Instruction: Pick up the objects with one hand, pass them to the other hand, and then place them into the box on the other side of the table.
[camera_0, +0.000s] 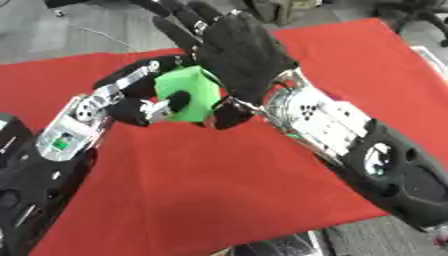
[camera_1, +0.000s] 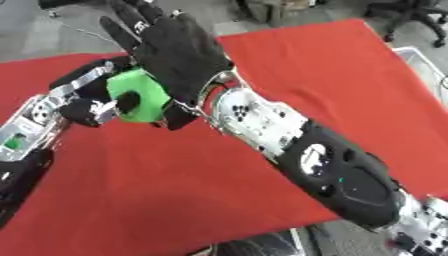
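Above the red desk (camera_0: 201, 190), the left hand (camera_0: 144, 97) curls round a green object (camera_0: 184, 92), its shape unclear. Touching the object's right, the right hand (camera_0: 241, 55) spreads straight fingers, hiding that side.

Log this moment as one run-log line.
phase: handover | left hand: shut on green object | right hand: open, against object | over red cloth
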